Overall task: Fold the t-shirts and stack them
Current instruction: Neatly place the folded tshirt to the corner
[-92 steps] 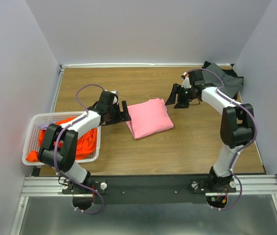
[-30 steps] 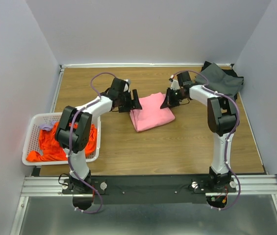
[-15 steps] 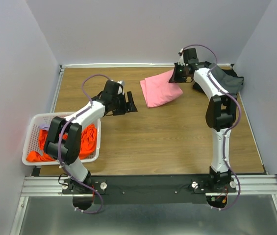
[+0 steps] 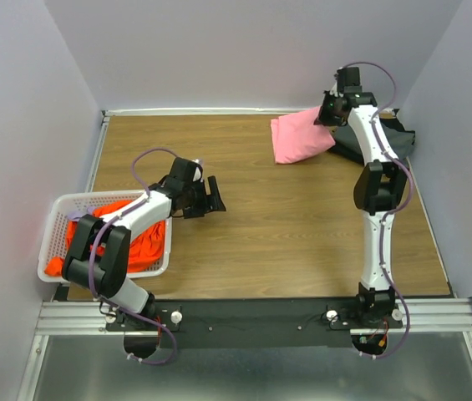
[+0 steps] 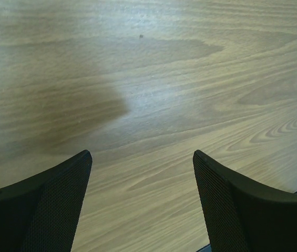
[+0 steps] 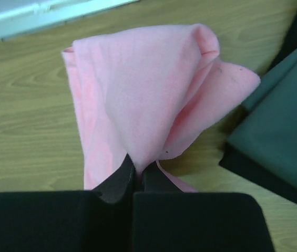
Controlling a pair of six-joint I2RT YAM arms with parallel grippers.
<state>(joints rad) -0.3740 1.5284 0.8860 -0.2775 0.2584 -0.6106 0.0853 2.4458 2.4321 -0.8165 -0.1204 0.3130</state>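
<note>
- Pink cloth is what matters in the top view: the folded pink t-shirt (image 4: 301, 139) hangs from the right gripper (image 4: 329, 113) near the far right corner of the table (image 4: 286, 225). It is just beside the dark grey t-shirts (image 4: 386, 134) spread in that corner. It seems held partly clear of the wood so it can be set on the dark cloth as a stack.
- Also in the top view, the left gripper (image 4: 215, 195) hovers over bare wood towards the left edge with nothing in it. Close behind it, the orange t-shirt (image 4: 135, 242) lies crumpled in the white basket (image 4: 56, 219) at the near left corner. The arm looks well placed to fetch it next.
- Seen from the left wrist, the left gripper (image 5: 142, 157) has its jaws spread wide. Only the wood grain of the table (image 5: 164, 79) and a soft shadow show between them, and no cloth is near.
- Seen from the right wrist, the right gripper (image 6: 136, 173) has its jaws pinched tight on a gathered fold of the pink t-shirt (image 6: 137, 89). The cloth bunches at the pinch and fans out beyond it, which suggests a grip through several layers to keep the fold together.
- At the right edge of the same view, the dark grey t-shirts (image 6: 279, 136) lie flat, with a corner of pink reaching almost over them.
</note>
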